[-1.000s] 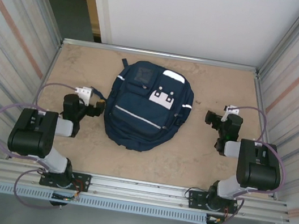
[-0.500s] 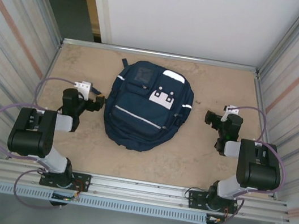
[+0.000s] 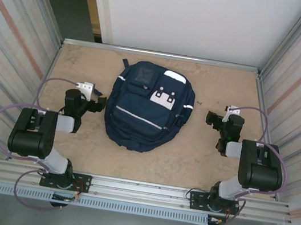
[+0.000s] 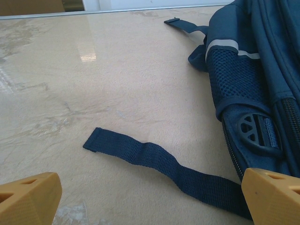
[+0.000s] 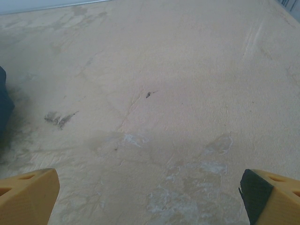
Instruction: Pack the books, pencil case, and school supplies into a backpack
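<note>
At the middle of the table (image 3: 199, 167) lies the backpack (image 3: 146, 112), flat on its back with the front pockets up and its top end toward the arms. From above its zips appear drawn shut, though the top view is too coarse to be sure. Whatever is inside is hidden by the fabric. My judgement is that the packing is finished or nearly so, with perhaps only a check of the closure left.

Both arms are low and to either side of the pack. The left gripper (image 3: 101, 103) sits just beside the pack's left flank with its jaws spread wide and nothing between them. Its wrist camera looks along a loose webbing strap (image 4: 140, 152) lying flat on the table, past a mesh side pocket (image 4: 234, 77) and a plastic buckle (image 4: 255, 133). The right gripper (image 3: 212, 119) is apart from the pack, likewise wide open and empty, and faces bare tabletop.

The surface is a pale, sandy, stone-patterned board, smooth and slightly glossy, with faint scuffs and stains. Corrugated metal walls (image 3: 13, 37) close in left and right, and a white panel (image 3: 201, 17) stands behind. An aluminium rail (image 3: 137, 190) along the near edge carries the arm bases.
</note>
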`<state>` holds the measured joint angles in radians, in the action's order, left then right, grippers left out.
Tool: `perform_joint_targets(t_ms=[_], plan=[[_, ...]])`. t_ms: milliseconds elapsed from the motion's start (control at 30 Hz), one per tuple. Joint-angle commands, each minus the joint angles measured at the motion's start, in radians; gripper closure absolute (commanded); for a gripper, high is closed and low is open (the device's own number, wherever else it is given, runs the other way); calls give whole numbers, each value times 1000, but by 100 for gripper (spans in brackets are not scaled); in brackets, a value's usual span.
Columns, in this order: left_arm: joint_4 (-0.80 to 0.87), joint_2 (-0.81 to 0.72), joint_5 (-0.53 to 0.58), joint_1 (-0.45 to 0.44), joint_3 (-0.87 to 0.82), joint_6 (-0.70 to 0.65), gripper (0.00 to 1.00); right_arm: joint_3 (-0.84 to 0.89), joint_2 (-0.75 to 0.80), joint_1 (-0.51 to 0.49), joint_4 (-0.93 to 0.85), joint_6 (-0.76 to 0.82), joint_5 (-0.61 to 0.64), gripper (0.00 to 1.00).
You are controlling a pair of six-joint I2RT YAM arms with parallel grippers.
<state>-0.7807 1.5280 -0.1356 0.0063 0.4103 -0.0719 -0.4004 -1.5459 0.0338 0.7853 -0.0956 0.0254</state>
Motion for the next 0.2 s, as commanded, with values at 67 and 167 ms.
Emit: perform_joint_targets(t_ms=[67, 167], plan=[[-7, -16, 12, 0, 2, -8, 1, -8, 3, -6, 16, 17, 1, 1], [-8, -15, 12, -1, 2, -9, 1, -10, 3, 11, 13, 9, -29, 1]])
